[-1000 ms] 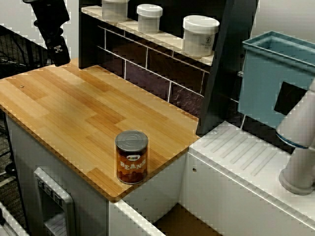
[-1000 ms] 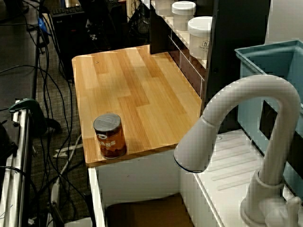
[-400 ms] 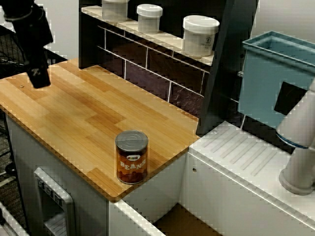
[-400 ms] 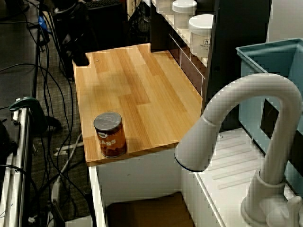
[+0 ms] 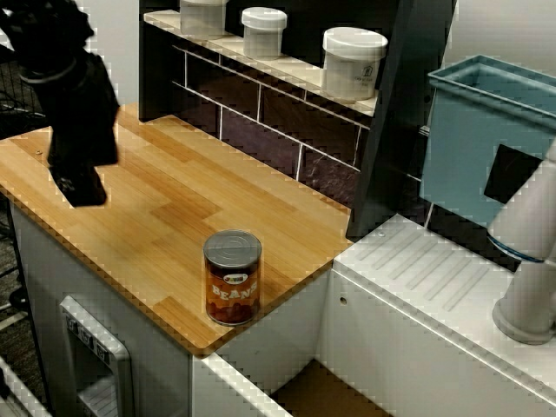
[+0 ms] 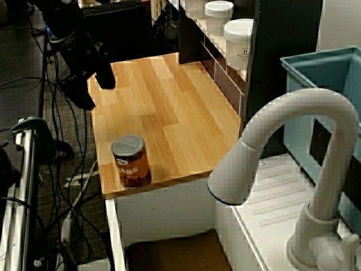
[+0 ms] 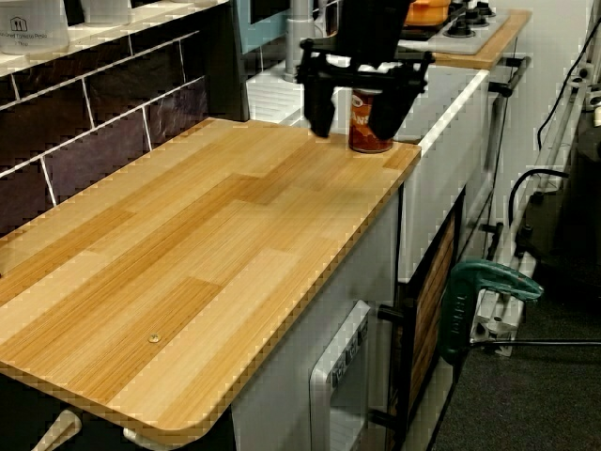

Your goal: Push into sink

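Now, from the front view, the gripper (image 5: 80,187) has dropped in over the wooden counter's (image 5: 165,200) left edge, closer than a second ago; the bean can (image 5: 232,276) stands untouched at the corner nearest the sink (image 5: 326,391). From the faucet-side view, the gripper (image 6: 90,90) hangs near the counter's far-left edge, well apart from the can (image 6: 131,161). From the counter-end view, its fingers (image 7: 319,103) stand spread, empty, the can (image 7: 369,120) showing between them. The push looks imminent.
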`<state>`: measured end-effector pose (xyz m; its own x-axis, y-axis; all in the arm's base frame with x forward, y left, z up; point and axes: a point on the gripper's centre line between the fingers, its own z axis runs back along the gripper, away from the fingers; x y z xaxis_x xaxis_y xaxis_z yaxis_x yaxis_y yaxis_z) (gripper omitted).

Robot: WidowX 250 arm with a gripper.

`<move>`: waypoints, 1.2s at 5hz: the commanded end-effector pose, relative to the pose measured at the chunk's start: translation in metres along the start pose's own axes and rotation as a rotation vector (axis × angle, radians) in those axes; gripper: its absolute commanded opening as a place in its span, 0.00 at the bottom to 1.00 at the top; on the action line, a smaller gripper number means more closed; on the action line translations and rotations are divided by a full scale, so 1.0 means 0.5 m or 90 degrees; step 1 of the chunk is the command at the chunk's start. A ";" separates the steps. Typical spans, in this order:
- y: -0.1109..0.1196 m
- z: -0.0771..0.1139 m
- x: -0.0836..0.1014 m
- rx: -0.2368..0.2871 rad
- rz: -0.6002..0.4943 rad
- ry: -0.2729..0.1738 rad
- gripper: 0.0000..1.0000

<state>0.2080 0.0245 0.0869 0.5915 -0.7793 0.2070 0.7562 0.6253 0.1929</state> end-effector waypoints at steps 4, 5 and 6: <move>-0.091 -0.012 0.131 -0.065 -0.113 -0.013 1.00; -0.098 -0.012 0.132 -0.068 -0.117 -0.014 1.00; -0.106 -0.016 0.139 -0.072 -0.122 -0.012 1.00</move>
<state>0.2108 -0.0679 0.0768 0.4312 -0.8837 0.1823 0.8857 0.4531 0.1014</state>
